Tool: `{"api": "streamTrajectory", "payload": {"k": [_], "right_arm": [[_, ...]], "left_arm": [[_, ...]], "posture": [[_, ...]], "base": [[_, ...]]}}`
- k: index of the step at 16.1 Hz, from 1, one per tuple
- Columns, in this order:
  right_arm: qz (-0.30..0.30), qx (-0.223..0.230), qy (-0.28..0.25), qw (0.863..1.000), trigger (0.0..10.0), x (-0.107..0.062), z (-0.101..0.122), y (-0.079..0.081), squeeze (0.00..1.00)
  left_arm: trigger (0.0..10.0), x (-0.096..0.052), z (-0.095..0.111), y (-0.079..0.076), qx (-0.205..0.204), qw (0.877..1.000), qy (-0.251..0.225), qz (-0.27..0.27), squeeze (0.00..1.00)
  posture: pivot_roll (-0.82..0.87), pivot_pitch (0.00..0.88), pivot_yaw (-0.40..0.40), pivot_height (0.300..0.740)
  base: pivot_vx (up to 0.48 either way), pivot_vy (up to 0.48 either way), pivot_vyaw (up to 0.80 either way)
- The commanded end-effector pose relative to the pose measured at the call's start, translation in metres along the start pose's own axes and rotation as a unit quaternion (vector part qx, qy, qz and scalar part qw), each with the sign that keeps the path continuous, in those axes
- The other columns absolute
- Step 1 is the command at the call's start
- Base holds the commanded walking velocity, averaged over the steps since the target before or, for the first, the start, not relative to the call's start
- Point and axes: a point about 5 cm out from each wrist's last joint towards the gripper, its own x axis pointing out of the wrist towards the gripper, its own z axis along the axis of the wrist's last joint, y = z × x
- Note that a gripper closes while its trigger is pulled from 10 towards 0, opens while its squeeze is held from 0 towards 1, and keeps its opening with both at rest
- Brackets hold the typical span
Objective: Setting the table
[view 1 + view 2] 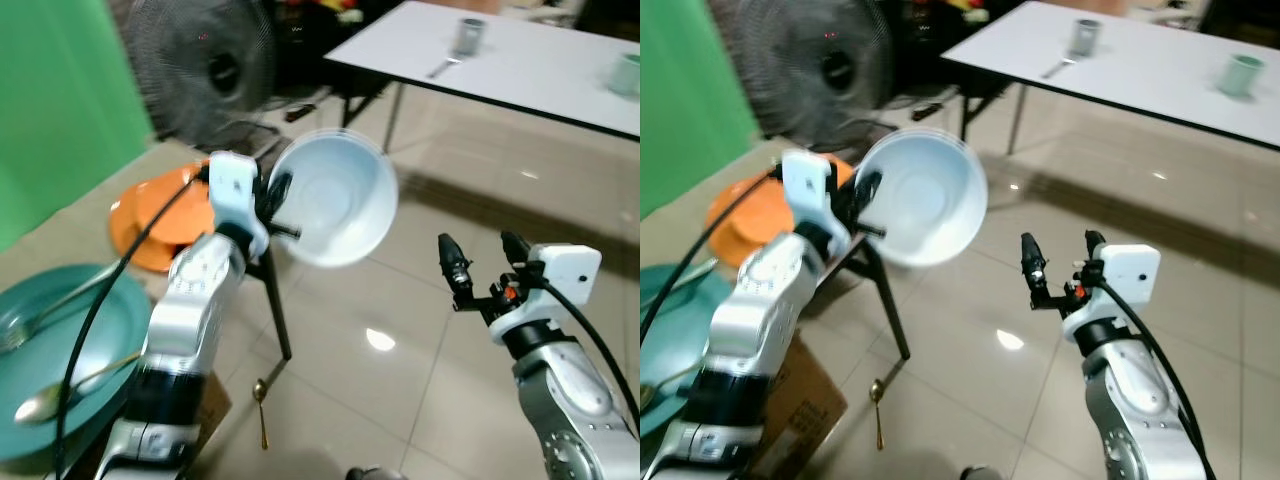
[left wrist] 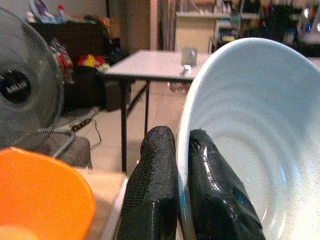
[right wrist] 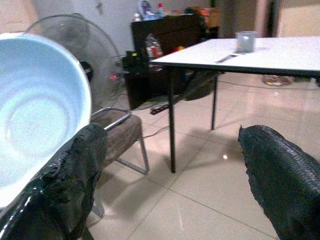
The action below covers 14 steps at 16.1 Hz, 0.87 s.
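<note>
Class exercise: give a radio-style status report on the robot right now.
Left end effector shut on pale blue bowl rim, held aloft, tilted. Right end effector open, empty. White table ahead; spoon on floor.

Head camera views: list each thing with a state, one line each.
Pale blue bowl: held up by its rim, tilted on edge.
Left gripper: shut on the bowl's rim.
Right gripper: open, holding nothing.
Teal plate: flat, fork and spoon lying on it.
Spoon: lying on the floor.
</note>
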Motion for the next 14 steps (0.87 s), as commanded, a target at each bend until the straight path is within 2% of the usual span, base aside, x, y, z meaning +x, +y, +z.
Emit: {"api": "streamTrajectory", "payload": {"k": [1,2,4,14], "right_arm": [[-0.019,-0.005,0.006,1.0,10.0,-0.0006,-0.0014,-0.0008,0.0],[-0.034,-0.005,0.008,0.999,10.0,-0.0018,-0.0017,-0.0021,0.0],[-0.051,-0.008,0.012,0.999,10.0,-0.0001,-0.0042,-0.005,0.0],[-0.054,-0.023,0.008,0.998,10.0,0.0056,-0.0057,-0.0061,0.0]], "left_arm": [[10.0,-0.0078,0.0064,-0.0042,0.03,0.999,-0.015,-0.009,0.0],[10.0,-0.0128,0.0045,-0.0061,0.046,0.999,-0.014,-0.005,0.0],[10.0,-0.0131,0.0059,-0.0067,0.048,0.999,-0.021,0.006,0.0],[10.0,-0.0163,0.0107,-0.0082,0.069,0.997,-0.026,-0.005,0.0]], "posture": [[-0.13,0.0,0.077,0.74],[-0.13,0.0,0.072,0.74],[-0.12,0.0,0.062,0.74],[-0.1,0.0,0.054,0.74]], "base": [[0.0,0.0,-0.8],[0.0,0.0,-0.8],[0.0,0.0,-0.8],[0.0,0.0,-0.8]]}}
